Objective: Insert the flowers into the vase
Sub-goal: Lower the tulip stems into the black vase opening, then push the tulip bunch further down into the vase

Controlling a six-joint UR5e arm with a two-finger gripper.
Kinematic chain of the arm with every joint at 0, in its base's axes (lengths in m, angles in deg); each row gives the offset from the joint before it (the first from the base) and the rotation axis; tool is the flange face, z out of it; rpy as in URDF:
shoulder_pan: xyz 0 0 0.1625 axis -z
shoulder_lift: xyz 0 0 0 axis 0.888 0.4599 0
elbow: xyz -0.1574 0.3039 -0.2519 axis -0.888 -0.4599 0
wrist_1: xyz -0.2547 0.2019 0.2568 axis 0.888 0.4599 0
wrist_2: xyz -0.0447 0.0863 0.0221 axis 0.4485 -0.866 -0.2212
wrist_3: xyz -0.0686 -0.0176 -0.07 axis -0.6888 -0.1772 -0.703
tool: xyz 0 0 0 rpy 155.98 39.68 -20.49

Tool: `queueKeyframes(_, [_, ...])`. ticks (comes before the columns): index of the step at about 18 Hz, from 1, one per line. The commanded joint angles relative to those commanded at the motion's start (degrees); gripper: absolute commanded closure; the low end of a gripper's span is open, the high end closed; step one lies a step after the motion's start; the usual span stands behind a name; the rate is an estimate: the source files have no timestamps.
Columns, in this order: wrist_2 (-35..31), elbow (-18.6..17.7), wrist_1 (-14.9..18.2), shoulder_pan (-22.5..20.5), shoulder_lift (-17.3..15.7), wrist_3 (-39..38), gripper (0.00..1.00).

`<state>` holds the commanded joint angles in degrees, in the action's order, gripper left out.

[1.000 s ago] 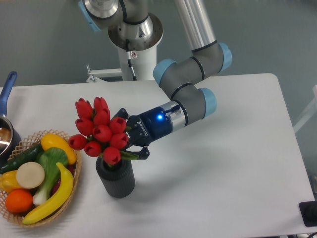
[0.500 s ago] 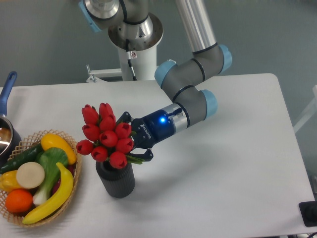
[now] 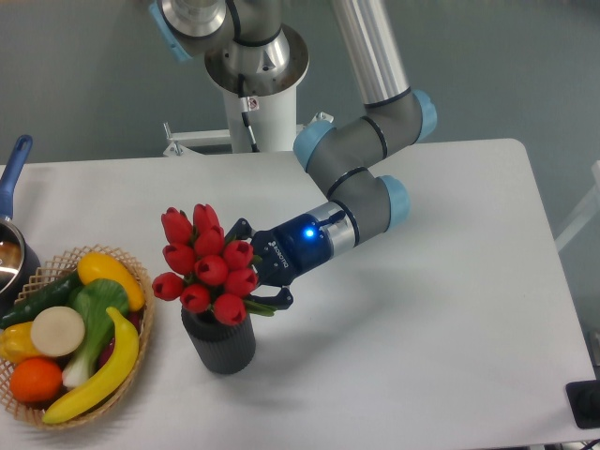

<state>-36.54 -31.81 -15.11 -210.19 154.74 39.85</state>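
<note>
The flowers (image 3: 206,262), a tight bunch of red tulip buds with green stems, stand tilted over the mouth of the vase (image 3: 221,342), a dark ribbed cylinder at the table's front left. The lower buds hide the vase's mouth, so I cannot tell how deep the stems sit. My gripper (image 3: 261,277) comes in from the right, just above the vase's rim. It is shut on the green stems right behind the buds.
A wicker basket (image 3: 141,323) of plastic fruit and vegetables stands just left of the vase. A blue-handled metal pot (image 3: 11,187) is at the left edge. The robot's base (image 3: 253,94) stands at the back of the white table (image 3: 422,356).
The gripper and the bunch have moved a little right and down. The buds now sit lower over the vase's mouth and more upright.
</note>
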Motion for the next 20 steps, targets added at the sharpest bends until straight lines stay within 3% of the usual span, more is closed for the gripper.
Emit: queueKeyframes(20, [-0.09, -1.41, 0.0, 0.09, 1.76, 3.42, 0.6])
